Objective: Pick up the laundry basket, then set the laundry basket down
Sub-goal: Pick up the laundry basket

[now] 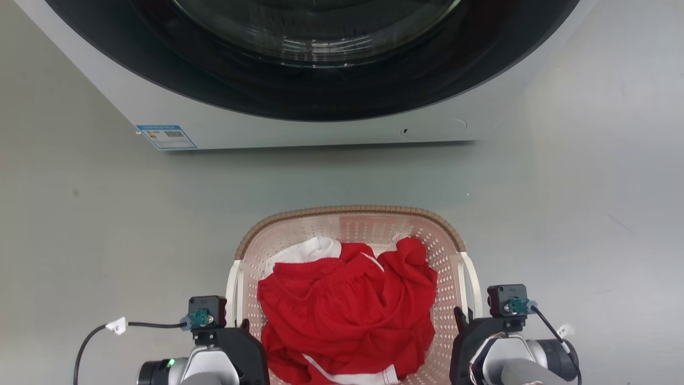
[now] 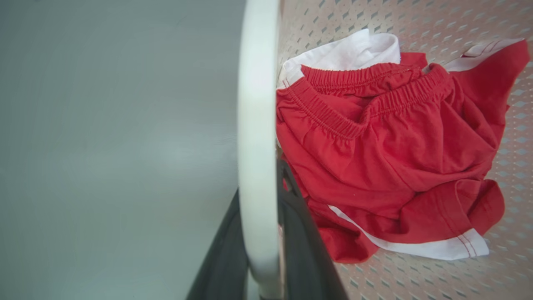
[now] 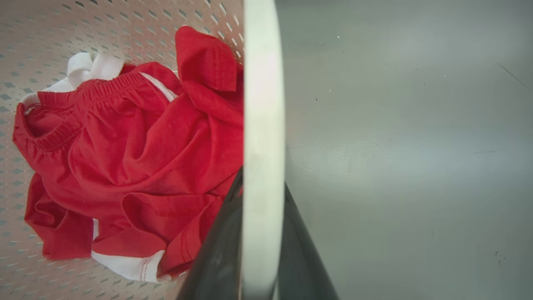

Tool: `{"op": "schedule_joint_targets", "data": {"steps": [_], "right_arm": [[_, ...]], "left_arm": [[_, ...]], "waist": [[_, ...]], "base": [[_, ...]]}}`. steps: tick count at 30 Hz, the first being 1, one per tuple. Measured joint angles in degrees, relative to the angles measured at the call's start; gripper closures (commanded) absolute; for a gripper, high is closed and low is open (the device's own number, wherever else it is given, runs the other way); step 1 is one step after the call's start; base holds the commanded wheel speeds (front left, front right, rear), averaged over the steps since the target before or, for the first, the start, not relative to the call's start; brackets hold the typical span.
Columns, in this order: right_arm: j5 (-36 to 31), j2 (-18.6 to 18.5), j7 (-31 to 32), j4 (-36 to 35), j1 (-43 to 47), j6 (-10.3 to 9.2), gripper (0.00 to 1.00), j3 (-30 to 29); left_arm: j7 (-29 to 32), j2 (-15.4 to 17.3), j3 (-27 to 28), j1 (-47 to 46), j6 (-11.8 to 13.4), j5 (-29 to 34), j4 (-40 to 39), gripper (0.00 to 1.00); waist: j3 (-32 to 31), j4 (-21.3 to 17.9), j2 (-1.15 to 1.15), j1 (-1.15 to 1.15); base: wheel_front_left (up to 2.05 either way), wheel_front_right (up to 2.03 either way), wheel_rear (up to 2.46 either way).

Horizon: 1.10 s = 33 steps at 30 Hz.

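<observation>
Head view: the laundry basket (image 1: pixel 347 210) is sitting on the near side of the scene, midway between left and right, directly in front of the robot. It is lying well apart from the washing machine (image 1: pixel 331 132), which is standing at the far side on the grey floor (image 1: pixel 107 224). Whether the basket is resting on the floor or hanging just above it cannot be told.

A bundle of red shorts (image 1: pixel 347 315) with white trim is lying inside the basket, and a white garment (image 1: pixel 310 250) is showing at its far edge.

The left gripper (image 1: pixel 240 326) is holding the basket's left handle (image 1: pixel 233 289). The right gripper (image 1: pixel 462 318) is holding the right handle (image 1: pixel 473 283).

Left wrist view: the left gripper (image 2: pixel 260 177) is straddling the white left handle (image 2: pixel 258 104), its jaws clamping the bar, one dark finger pressing on each side. The red shorts (image 2: pixel 395 158) are lying against the perforated basket wall (image 2: pixel 416 16).

Right wrist view: the right gripper (image 3: pixel 264 178) is likewise gripping the right handle (image 3: pixel 263 104), its jaws closing on the bar from both sides. The red shorts (image 3: pixel 137 158) are lying on the inner side of that handle, within the basket (image 3: pixel 104 25).

A blue-edged label (image 1: pixel 165 136) is showing on the washing machine's lower left corner.
</observation>
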Motion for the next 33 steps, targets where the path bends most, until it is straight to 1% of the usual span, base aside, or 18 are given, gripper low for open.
{"op": "schedule_joint_targets", "data": {"steps": [4, 11, 16, 20, 28, 33], "right_arm": [[1.57, 0.00, 0.47, -0.58, 2.43, -0.42, 1.00, 1.27], [3.56, 0.00, 1.48, -0.76, 6.12, -0.43, 1.00, 3.05], [5.11, 0.00, 2.53, -0.79, 8.20, -0.46, 1.00, 4.36], [5.95, -0.01, 3.53, -0.80, 9.31, -0.48, 1.00, 5.38], [7.78, -0.03, 5.10, -0.81, 10.85, -0.51, 1.00, 6.86], [9.00, -0.04, 6.58, -0.77, 11.83, -0.51, 1.00, 7.91]], "left_arm": [[0.22, 0.13, -1.05, 2.19, 0.41, -0.97, 0.08, 1.00], [0.90, 0.26, -2.80, 6.26, 0.43, -3.09, 0.01, 1.00], [1.74, 0.43, -4.00, 8.19, 0.51, -3.50, -0.07, 1.00], [2.38, 0.48, -4.74, 9.50, 0.90, -4.25, -0.03, 1.00], [3.75, 0.67, -5.89, 11.14, 0.93, -5.28, -0.03, 1.00], [4.77, 0.81, -6.73, 12.34, 1.00, -6.99, -0.04, 1.00]], "waist": [[-2.61, -0.06, 0.00, 0.00], [-7.20, -0.21, 0.00, -0.01], [-10.06, -0.32, 0.00, -0.01], [-11.92, -0.43, 0.00, -0.01], [-14.59, -0.70, 0.00, 0.00], [-16.53, -0.94, 0.00, 0.00]], "base": [[0.00, 0.00, 0.00], [0.00, 0.00, 0.00], [0.00, 0.00, 0.00], [0.00, 0.00, 0.00], [0.00, 0.00, 0.00], [0.00, 0.00, 0.00]]}}
